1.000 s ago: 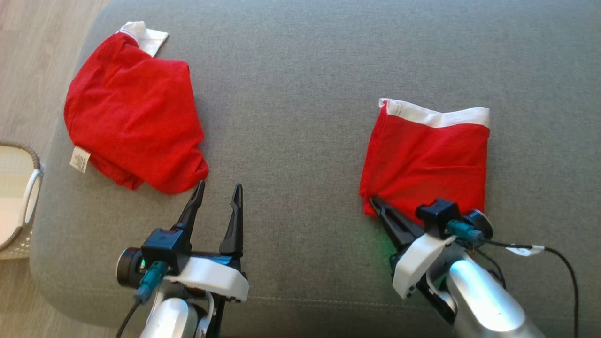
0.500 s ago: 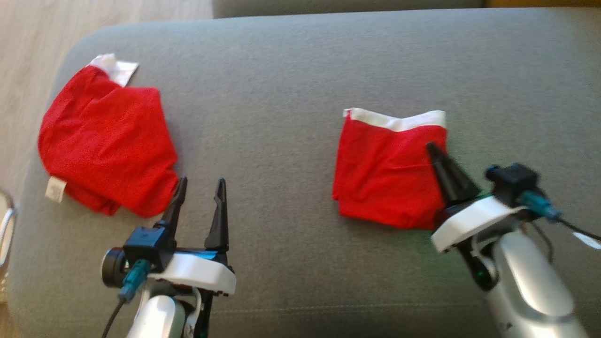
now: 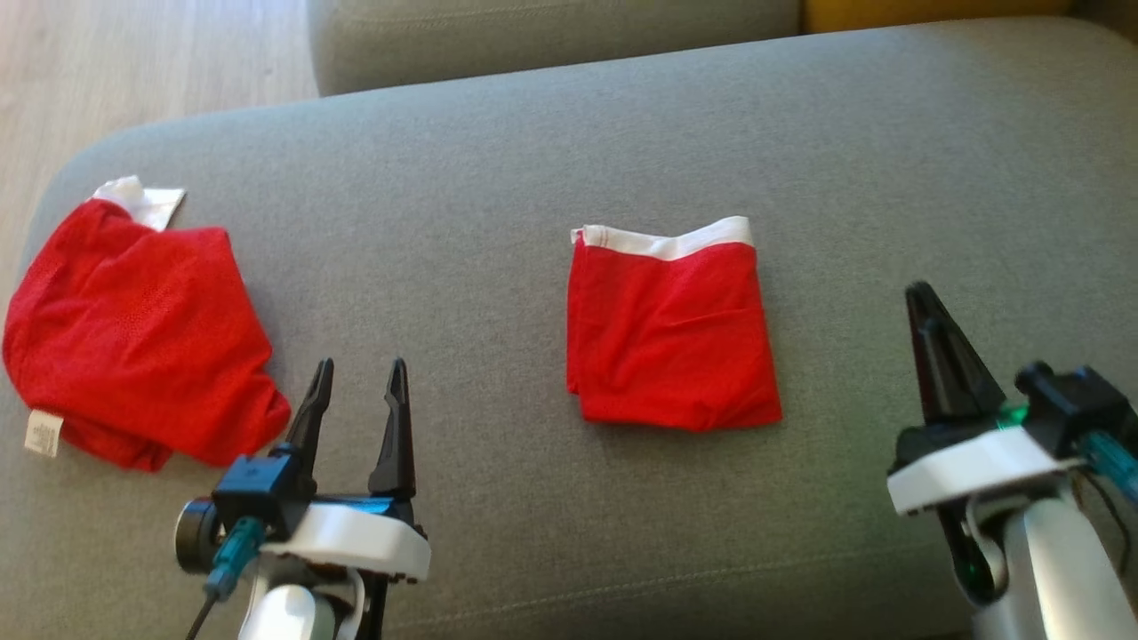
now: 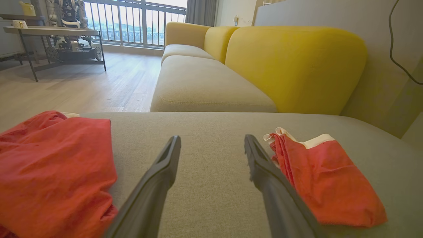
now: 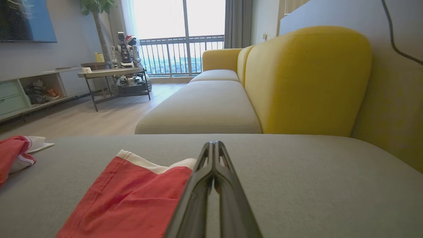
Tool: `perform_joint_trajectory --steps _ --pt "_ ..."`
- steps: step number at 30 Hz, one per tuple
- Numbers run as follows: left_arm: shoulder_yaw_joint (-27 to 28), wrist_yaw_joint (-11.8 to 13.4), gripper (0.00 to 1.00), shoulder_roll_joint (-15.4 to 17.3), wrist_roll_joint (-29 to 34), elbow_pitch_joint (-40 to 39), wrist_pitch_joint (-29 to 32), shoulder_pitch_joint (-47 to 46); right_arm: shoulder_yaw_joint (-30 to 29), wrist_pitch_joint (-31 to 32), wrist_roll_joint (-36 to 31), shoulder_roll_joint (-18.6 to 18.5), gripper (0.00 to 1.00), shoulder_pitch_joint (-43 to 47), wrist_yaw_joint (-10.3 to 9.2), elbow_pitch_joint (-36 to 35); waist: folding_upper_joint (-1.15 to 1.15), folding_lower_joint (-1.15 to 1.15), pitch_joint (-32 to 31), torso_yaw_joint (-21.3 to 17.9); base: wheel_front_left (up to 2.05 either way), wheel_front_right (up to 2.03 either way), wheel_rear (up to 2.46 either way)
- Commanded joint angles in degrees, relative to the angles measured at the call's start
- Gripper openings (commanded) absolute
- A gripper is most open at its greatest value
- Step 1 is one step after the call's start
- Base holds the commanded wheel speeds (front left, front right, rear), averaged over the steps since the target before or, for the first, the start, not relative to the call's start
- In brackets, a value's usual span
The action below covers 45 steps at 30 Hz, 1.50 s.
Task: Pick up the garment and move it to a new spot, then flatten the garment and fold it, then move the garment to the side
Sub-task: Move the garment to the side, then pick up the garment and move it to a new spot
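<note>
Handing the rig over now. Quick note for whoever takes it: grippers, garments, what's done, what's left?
Left gripper: open, empty, close beside the crumpled garment at the left end of the cushion.
Right gripper: shut, empty, to the right of the folded garment, clear of it.
Done: one garment folded, lying flat mid-cushion, white band away from the robot.
Left: probably shift the folded one to the side; the crumpled one is not yet flattened or folded.
</note>
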Motion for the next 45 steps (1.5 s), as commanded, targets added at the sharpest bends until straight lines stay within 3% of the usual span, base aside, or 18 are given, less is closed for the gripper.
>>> perform_joint_trajectory --steps 1,3,5,28,35,45 --pt "2.2 -0.2 1.00 0.1 -0.2 -2.0 -0.3 -1.1 0.9 -0.5 -0.1 0.2 0.00 -0.7 -0.01 -2.0 0.00 0.00 -0.3 -0.3 0.00 0.00 0.00" --pt "2.2 -0.3 1.00 0.1 0.0 -1.9 -0.3 -0.7 0.5 -0.5 -0.6 0.4 0.00 0.3 -0.01 -2.1 0.00 0.00 -0.5 -0.4 0.00 0.00 0.00" --pt "2.5 -0.2 1.00 0.1 -0.6 -1.6 -0.3 -0.2 0.0 -0.5 -1.0 0.6 1.00 0.9 -0.01 -2.2 0.00 0.00 -0.7 -0.5 0.00 0.00 0.00" --pt "2.2 -0.3 1.00 0.1 -0.9 -0.6 -0.3 0.4 1.6 -0.5 3.2 0.7 1.00 1.6 -0.01 0.2 0.00 0.00 0.2 2.3 0.00 0.00 0.00" --pt "1.4 -0.6 1.00 0.1 -0.2 -0.6 -0.3 -2.0 3.7 2.7 10.4 0.7 1.00 -5.5 -0.01 9.8 0.00 0.00 5.4 4.4 0.00 0.00 0.00" --pt "1.1 -1.6 1.00 0.1 0.8 0.5 -0.3 -4.4 5.5 6.9 15.2 0.7 1.00 -14.2 -0.01 21.8 0.00 0.00 9.0 6.8 0.00 0.00 0.00"
